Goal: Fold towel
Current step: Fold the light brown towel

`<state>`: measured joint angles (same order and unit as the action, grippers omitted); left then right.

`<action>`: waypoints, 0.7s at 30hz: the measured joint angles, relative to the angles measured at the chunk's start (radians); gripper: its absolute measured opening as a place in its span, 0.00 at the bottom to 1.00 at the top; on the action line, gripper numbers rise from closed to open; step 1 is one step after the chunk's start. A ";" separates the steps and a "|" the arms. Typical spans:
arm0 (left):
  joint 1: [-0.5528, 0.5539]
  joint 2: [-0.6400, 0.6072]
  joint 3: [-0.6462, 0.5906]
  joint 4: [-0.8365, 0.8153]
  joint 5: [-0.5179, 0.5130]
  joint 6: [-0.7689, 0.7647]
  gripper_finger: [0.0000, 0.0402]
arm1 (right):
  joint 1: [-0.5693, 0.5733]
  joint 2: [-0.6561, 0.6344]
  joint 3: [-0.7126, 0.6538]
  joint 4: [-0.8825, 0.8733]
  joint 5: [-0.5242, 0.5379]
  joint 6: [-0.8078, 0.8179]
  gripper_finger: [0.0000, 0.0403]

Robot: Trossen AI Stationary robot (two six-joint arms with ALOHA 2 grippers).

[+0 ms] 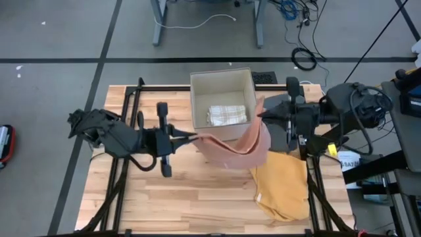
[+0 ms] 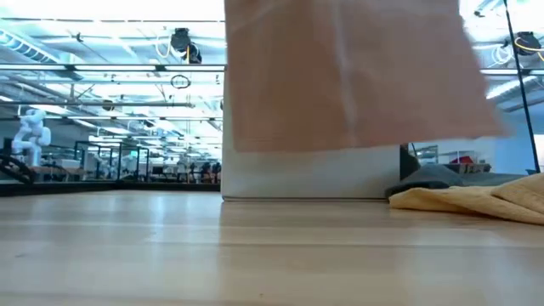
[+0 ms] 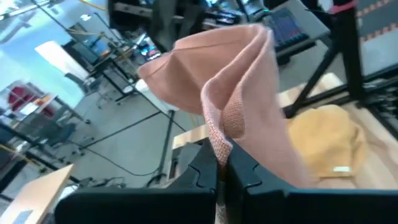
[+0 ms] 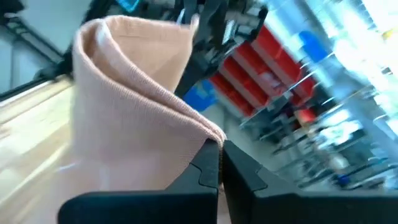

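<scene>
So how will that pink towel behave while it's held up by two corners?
Probably floppy: the pink towel sags between the left end effector and right end effector. Likely light, since small corner pinches hold it.

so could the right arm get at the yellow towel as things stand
Probably not right now. The yellow towel lies open on the table well below the right gripper, with nothing over it, but those fingers are shut on the pink towel, which the left gripper also holds, hanging between them.
</scene>
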<state>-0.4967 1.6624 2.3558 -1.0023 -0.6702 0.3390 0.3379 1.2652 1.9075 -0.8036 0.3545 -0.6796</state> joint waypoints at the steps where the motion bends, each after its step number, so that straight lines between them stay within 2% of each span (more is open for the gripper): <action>1: -0.003 -0.004 -0.001 -0.015 0.005 -0.012 0.01 | -0.005 0.004 0.018 -0.044 -0.016 0.022 0.00; 6: -0.060 -0.008 -0.002 -0.107 0.054 -0.108 0.01 | -0.012 0.002 0.014 -0.223 -0.153 0.160 0.00; 10: -0.107 0.019 -0.004 -0.192 0.118 -0.234 0.01 | 0.007 0.012 -0.082 -0.279 -0.255 0.245 0.00; 13: -0.138 0.048 -0.043 -0.229 0.165 -0.322 0.01 | 0.043 0.013 -0.203 -0.238 -0.323 0.275 0.00; 17: -0.170 0.082 -0.123 -0.233 0.259 -0.441 0.01 | 0.094 0.014 -0.383 -0.114 -0.433 0.310 0.00; 21: -0.205 0.131 -0.222 -0.211 0.328 -0.533 0.01 | 0.143 0.016 -0.541 0.035 -0.494 0.341 0.00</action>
<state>-0.7019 1.7930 2.1339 -1.2136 -0.3425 -0.1945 0.4808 1.2812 1.3660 -0.7689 -0.1391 -0.3381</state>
